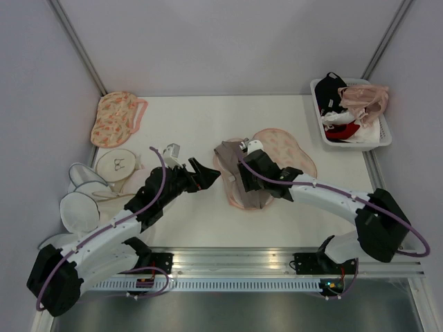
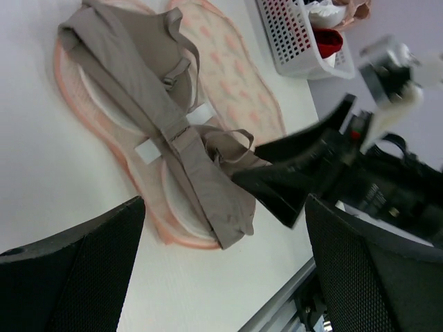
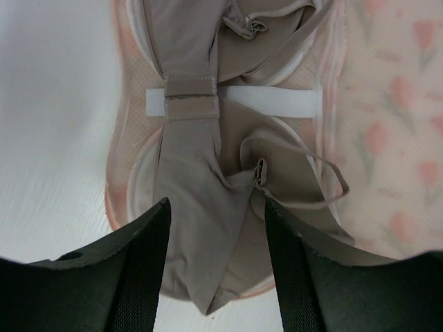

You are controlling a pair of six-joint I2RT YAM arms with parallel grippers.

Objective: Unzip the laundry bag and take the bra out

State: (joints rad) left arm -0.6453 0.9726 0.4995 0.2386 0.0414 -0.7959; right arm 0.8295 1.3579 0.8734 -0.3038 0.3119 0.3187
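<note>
Only the top view shows the round white mesh bags point(image 1: 82, 207) and a second flowery pouch point(image 1: 116, 119), both far left of the laundry bag point(image 1: 294, 158). The right wrist view shows up close a white band point(image 3: 284, 102) across the inside of the bag, with the bra point(image 1: 230, 169) passing over it.

The bag lies flat and open, peach with little flowers. The tan bra lies long and crumpled on the bag's left half.

The left gripper point(image 1: 205, 173) is just left of the bag, spread wide, holding nothing. The right gripper point(image 3: 216, 204) hangs over the bra's near end, fingers apart, gripping nothing.
</note>
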